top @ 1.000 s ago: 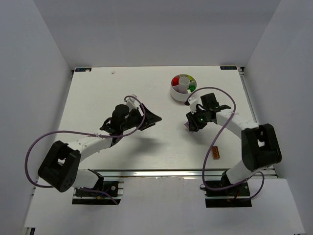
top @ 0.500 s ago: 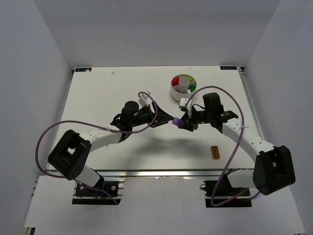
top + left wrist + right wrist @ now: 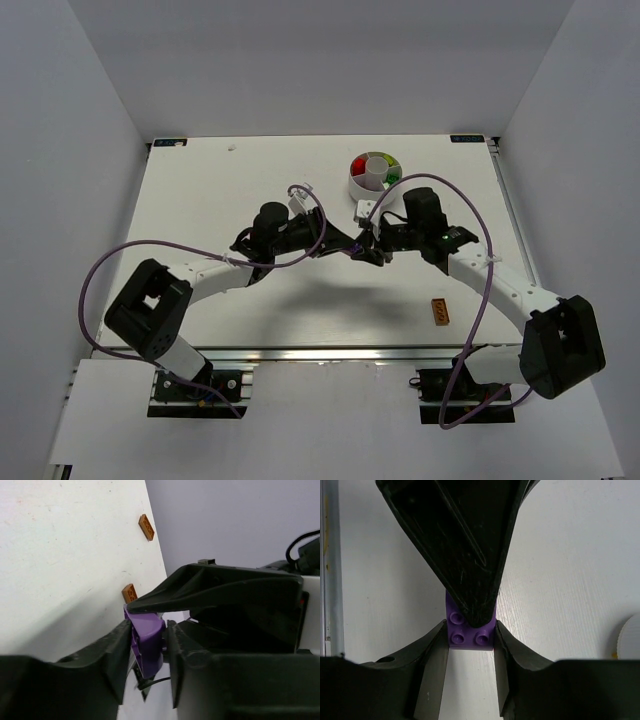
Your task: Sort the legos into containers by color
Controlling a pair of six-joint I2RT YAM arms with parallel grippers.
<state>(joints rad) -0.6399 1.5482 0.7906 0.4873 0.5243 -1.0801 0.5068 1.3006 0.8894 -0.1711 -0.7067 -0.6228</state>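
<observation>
Where both arms meet over the bench (image 3: 220,190), a purple brick (image 3: 147,647) is clamped between the fingers of the left hand (image 3: 148,630) and is also gripped by the right hand (image 3: 470,627). It is held near the dish (image 3: 375,180), outside every compartment. An orange brick (image 3: 439,312) lies well apart.

Place: a robot lab test cell, by my reckoning.
Walls: plain grey panels (image 3: 90,100) box me in at left, back and right.
Table: white top (image 3: 200,190), with a metal rail (image 3: 330,352) along the lower edge where I'm bolted.
</observation>
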